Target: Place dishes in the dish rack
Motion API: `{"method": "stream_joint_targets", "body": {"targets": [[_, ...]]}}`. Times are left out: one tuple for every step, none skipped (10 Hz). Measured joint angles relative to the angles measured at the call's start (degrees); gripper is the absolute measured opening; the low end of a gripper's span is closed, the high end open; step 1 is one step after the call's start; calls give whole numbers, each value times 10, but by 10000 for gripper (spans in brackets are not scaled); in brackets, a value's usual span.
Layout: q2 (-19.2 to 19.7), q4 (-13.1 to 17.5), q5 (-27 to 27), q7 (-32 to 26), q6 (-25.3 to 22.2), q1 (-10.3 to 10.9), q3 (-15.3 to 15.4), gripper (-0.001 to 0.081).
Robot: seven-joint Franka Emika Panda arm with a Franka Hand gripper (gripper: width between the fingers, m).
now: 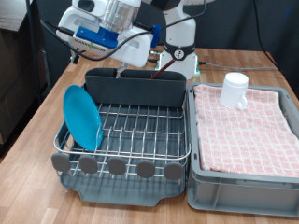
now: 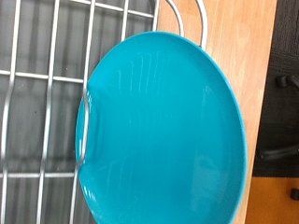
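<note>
The blue plate (image 1: 81, 117) is already in the dish rack (image 1: 140, 131), standing on edge in the wire slots at the rack's end nearest the counter's (image 1: 33, 117) left edge as the exterior view has it, tilted a little against the wires. In the wrist view the plate (image 2: 163, 131) fills most of the frame, with silver rack wires (image 2: 42, 103) beside and behind it and a strip of wooden counter (image 2: 238, 47) past its rim.

The robot's arm is up above the far left part of the counter, over the back of the rack, and its gripper (image 1: 110, 42) hangs there above the plate, clear of it. Its fingers are fully parted; they don't show in the wrist view, and nothing is seen between them.

The white cup (image 1: 235, 90) sits upside down on the pink checked cloth in the grey crate (image 1: 245, 159), which fills the counter's right side, just beside the rack. The grey cutlery caddy (image 1: 135, 86) runs along the rack's far edge, and a row of round grey discs (image 1: 117, 167) lines its near edge.
</note>
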Motion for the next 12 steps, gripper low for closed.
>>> {"method": "stream_joint_targets", "body": {"targets": [[-12, 6, 11, -7, -27, 0, 3, 803], [-23, 15, 33, -19, -62, 2, 6, 803], [-33, 27, 57, -36, -91, 4, 7, 803], [-44, 34, 64, -44, -100, 5, 8, 803], [-55, 39, 64, -55, -100, 6, 11, 803], [-63, 40, 64, -66, -104, 6, 13, 803], [-62, 40, 64, -64, -104, 5, 13, 803], [-60, 40, 64, -64, -104, 6, 14, 803], [-60, 43, 82, -69, -124, 9, 17, 803], [-60, 50, 109, -78, -161, 15, 21, 803], [-62, 57, 137, -89, -193, 24, 28, 803], [-65, 60, 163, -104, -215, 34, 36, 803]]}}
